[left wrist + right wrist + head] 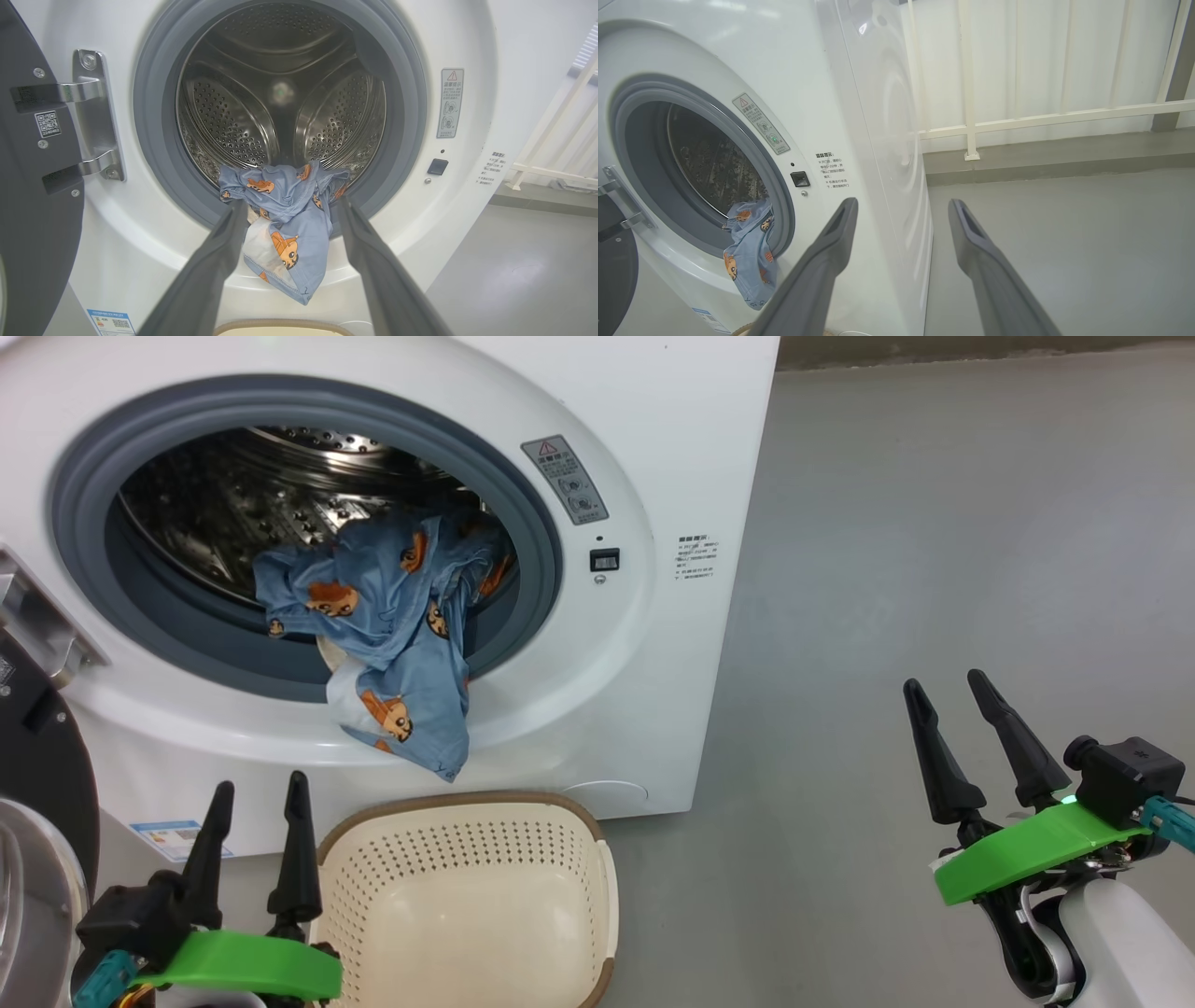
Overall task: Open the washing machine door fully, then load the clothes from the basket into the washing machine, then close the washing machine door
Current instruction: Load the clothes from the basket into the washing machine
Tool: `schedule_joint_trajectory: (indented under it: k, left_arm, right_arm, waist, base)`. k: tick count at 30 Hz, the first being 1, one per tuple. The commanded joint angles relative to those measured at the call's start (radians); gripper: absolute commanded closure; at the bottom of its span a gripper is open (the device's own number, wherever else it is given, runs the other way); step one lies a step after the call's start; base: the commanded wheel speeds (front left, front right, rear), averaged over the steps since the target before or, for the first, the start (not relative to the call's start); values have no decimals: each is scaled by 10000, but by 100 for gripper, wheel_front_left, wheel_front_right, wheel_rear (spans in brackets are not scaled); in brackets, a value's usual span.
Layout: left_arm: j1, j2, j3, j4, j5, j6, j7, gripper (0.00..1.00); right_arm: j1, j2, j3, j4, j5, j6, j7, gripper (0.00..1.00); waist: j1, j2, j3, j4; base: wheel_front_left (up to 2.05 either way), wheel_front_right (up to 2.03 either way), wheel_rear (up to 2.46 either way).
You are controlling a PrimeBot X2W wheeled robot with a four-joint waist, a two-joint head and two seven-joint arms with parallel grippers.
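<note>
The white washing machine stands with its black door swung open at the left. The light-blue bear-print clothes lie half in the steel drum and hang out over the grey gasket and the front lip. In the left wrist view the clothes drape down between my fingers, apart from them. The cream basket stands below the opening with nothing in it. My left gripper is open beside the basket's left rim. My right gripper is open over the floor, right of the machine.
The door's metal hinge is at the opening's left. A white railing and a wall stand behind the machine on the right. Grey floor stretches to the right of the machine.
</note>
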Motion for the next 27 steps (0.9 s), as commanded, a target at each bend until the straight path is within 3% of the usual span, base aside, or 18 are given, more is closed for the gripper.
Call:
schedule_joint_trajectory:
  k: [1, 12, 27]
  left_arm:
    - [-103, 226, 312, -319, 100, 70, 0, 0]
    - [-172, 167, 176, -40, -18, 1, 17, 0]
    - [-1747, 323, 121, 1905, -29, -253, -66, 0]
  right_arm:
    - [-116, -172, 137, -188, 105, 56, -80, 0]
    - [-190, -185, 143, -228, 105, 56, -80, 0]
    - [-669, -40, 583, -443, 61, 56, -80, 0]
  waist:
    - [1, 0, 18, 0]
    - [1, 0, 193, -62]
    - [1, 0, 1415, -816]
  base:
    - [0, 0, 0]
    - [0, 0, 0]
    - [0, 0, 0]
